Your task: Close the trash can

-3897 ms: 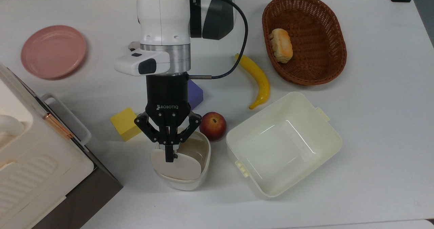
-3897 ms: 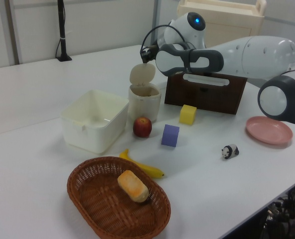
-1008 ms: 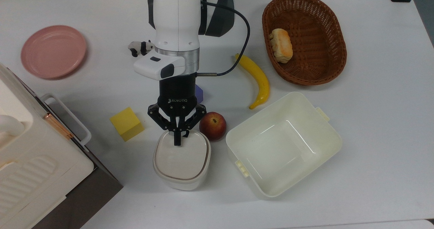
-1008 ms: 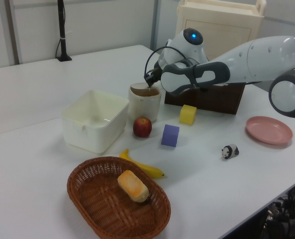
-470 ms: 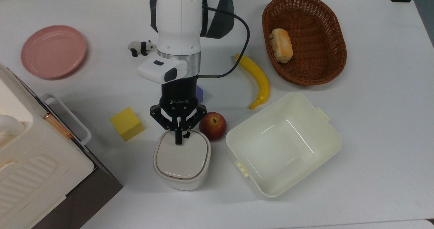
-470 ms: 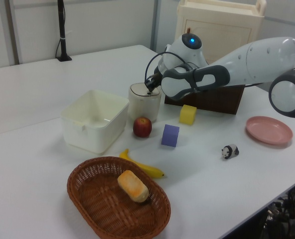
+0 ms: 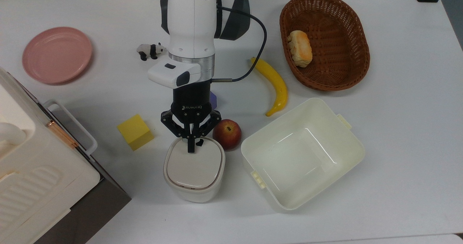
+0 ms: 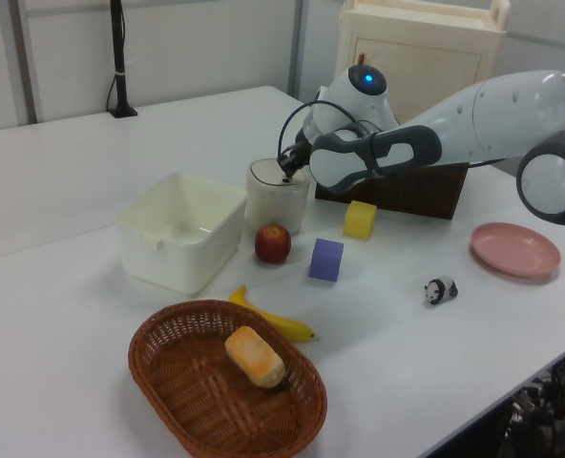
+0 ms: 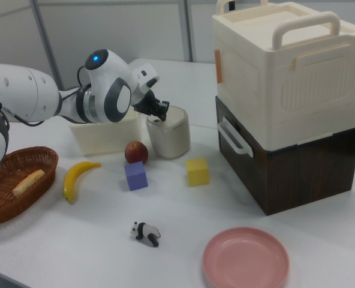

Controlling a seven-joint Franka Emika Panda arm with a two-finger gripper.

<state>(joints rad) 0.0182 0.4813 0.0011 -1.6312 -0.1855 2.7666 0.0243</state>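
I saw my gripper, fingers pressed together, touching the flat lid of the trash can, which stood well back from the table's front edge.

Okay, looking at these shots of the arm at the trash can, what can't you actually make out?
- Whether the hand presses the trash can lid: the fingers cover the contact spot in the top view.
- Purple block: mostly hidden under the arm in the top view.
- White appliance: cut off by the top view's left edge.
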